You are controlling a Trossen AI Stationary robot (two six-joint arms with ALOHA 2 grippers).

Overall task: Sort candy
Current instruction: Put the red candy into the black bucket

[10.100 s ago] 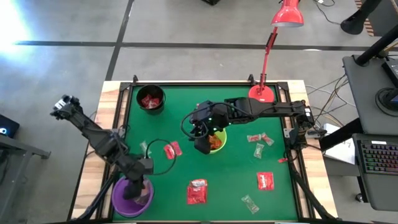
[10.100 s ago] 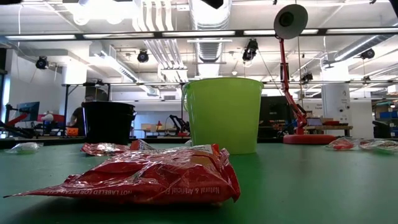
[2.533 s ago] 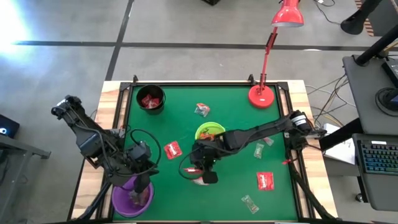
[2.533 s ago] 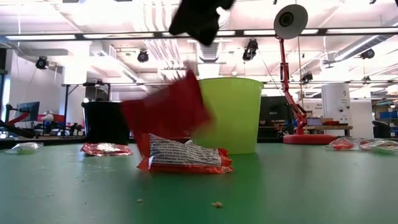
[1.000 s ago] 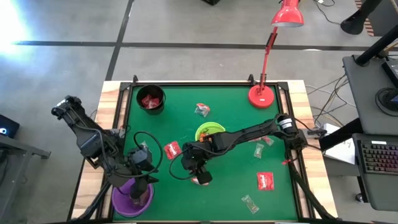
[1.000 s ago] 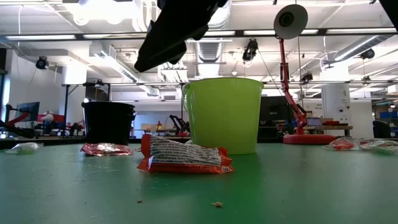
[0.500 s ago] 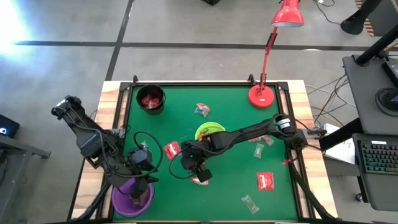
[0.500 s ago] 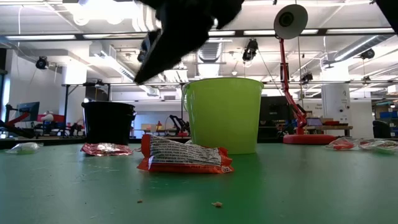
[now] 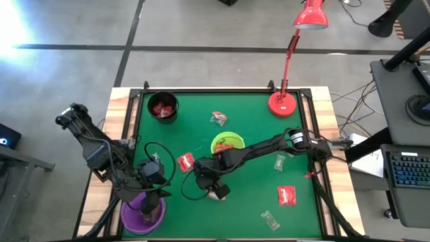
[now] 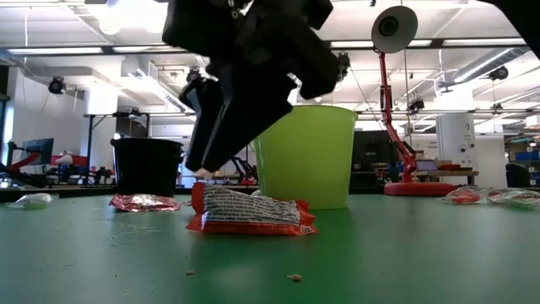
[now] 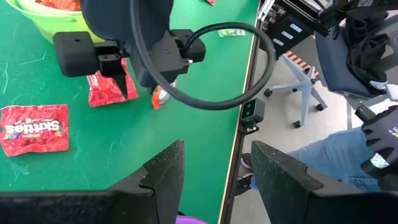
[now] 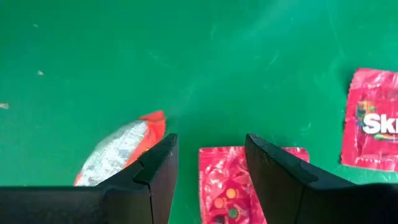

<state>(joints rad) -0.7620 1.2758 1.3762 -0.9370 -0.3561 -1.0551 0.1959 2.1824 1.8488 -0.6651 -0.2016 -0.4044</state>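
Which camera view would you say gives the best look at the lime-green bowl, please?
The low view: the lime-green bowl stands side-on, only its left edge hidden by the right gripper. The high view shows just its rim and contents; the left wrist view catches a corner; the right wrist view misses it.

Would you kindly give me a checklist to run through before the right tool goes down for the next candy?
1. Right tool open: ok.
2. Red packet lies between its fingers: ok.
3. Orange-red wrapper clear of the fingers: not ok, it runs under one of them.
4. Left tool out of the way: ok, open over the purple bowl.
5. Lime-green bowl upright: ok.
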